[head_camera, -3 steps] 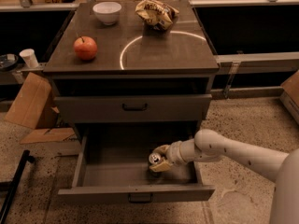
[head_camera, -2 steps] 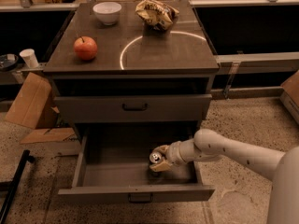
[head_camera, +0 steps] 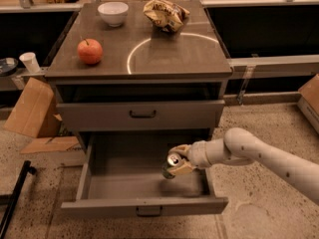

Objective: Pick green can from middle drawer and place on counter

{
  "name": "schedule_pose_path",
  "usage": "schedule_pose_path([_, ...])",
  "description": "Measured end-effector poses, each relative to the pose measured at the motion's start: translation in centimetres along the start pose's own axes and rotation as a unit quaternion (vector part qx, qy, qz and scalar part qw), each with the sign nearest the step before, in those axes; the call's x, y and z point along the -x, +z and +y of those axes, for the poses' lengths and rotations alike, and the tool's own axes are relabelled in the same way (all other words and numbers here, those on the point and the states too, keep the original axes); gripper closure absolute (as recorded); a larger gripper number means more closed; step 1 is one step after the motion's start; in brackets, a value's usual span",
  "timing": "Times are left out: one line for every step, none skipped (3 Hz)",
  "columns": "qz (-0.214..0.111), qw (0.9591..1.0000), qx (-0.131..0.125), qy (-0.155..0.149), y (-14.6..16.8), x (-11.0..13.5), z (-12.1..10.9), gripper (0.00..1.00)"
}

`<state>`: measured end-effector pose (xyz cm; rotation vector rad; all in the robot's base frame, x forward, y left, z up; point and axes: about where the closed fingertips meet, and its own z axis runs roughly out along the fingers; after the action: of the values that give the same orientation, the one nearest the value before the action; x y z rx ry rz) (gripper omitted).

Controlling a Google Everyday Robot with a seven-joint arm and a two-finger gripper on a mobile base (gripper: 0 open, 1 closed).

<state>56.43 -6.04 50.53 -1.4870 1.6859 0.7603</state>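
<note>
The middle drawer (head_camera: 144,204) is pulled wide open, a deep grey metal box with a dark handle on its front. My gripper (head_camera: 176,161) reaches into it from the right and is shut on the green can (head_camera: 171,165). The can is tilted, its silver top facing up and slightly right, held above the drawer floor near the right side. The counter (head_camera: 169,56) is the glossy dark top of the cabinet, marked with a thin white circle.
On the counter stand a red apple (head_camera: 89,51), a white bowl (head_camera: 113,12) and a crumpled chip bag (head_camera: 166,14). The upper handled drawer (head_camera: 142,114) is shut. Cardboard (head_camera: 33,108) leans at the left, with a white cup (head_camera: 30,61) behind it.
The can has come up slightly off the drawer floor in my gripper. The arm has barely shifted otherwise.
</note>
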Motion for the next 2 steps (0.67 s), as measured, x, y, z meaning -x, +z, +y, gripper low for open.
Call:
schedule_pose_path([-0.017,0.9992,0.015,-0.033,-5.05,3.58,0.55,1.00])
schedule_pose_path([-0.020,0.9990,0.015,-0.036,-5.07,3.85,0.51,1.00])
